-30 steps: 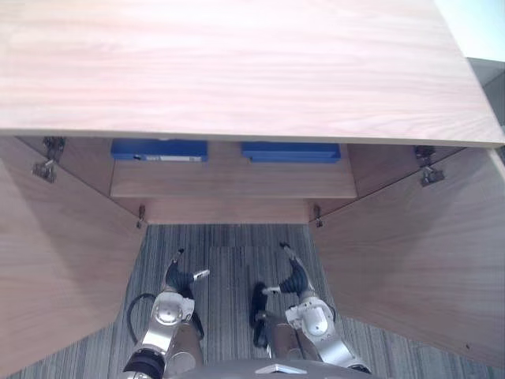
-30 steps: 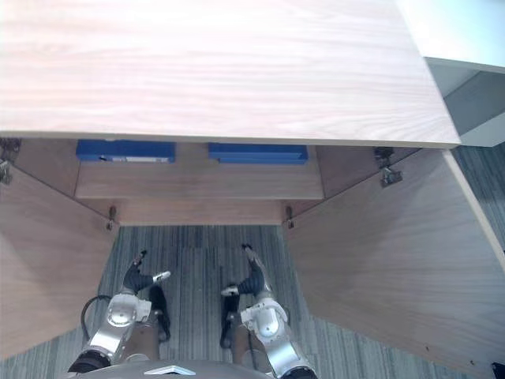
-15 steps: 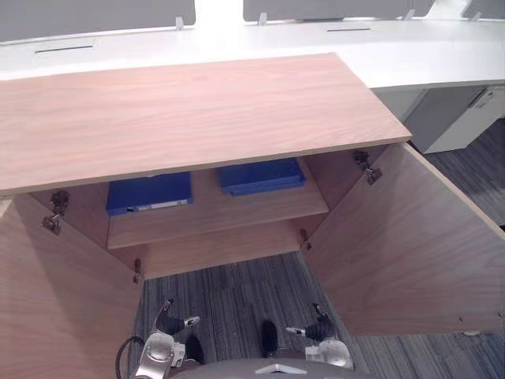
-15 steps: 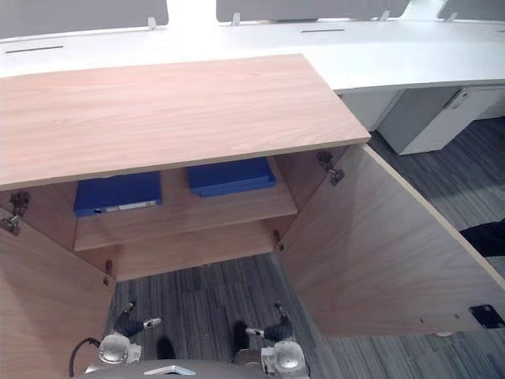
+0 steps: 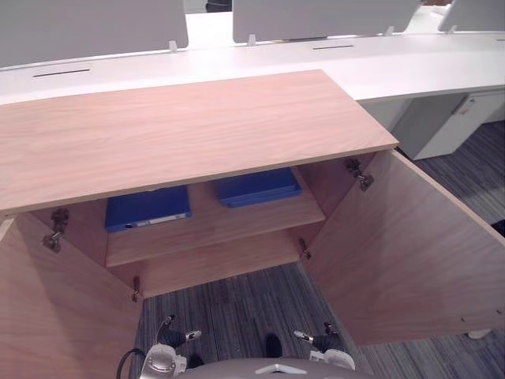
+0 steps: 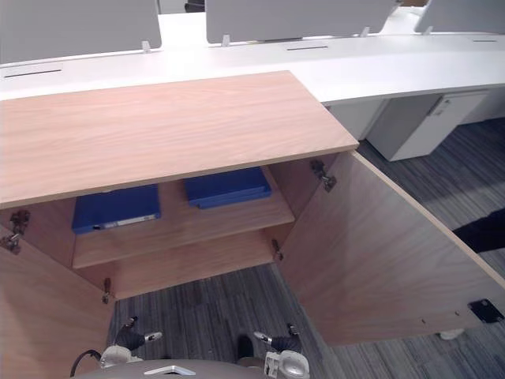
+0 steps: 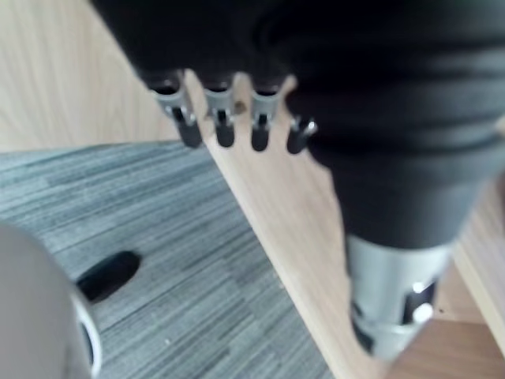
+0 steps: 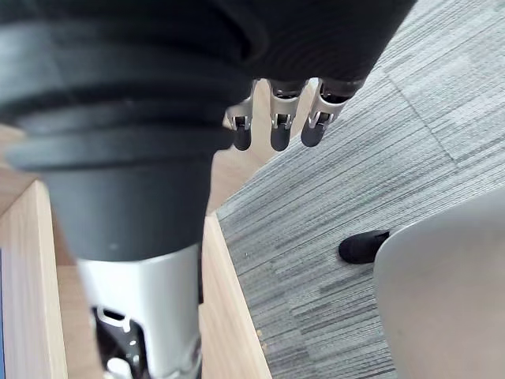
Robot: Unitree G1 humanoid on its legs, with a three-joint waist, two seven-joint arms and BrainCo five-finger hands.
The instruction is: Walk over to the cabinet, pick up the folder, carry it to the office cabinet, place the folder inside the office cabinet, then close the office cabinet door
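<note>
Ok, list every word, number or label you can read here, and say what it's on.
No text can be read.
Left blue folder: a white strip along its front edge; any print on it is too small to read.
Right blue folder: no text shows.
Wooden cabinet: no label or sign shows.

Right hand (image 8: 278, 130) hangs, fingers relaxed, over grey carpet (image 8: 426, 134)

Bright, even light pouring down from overhead onto the cabinet top (image 5: 181, 126), and the white desk (image 5: 410, 67) behind is close to glaring. Under the top, shelf (image 5: 237, 225) and folders (image 5: 147, 208) sit in soft shadow; the carpet (image 5: 237, 308) below looks dim.
</note>
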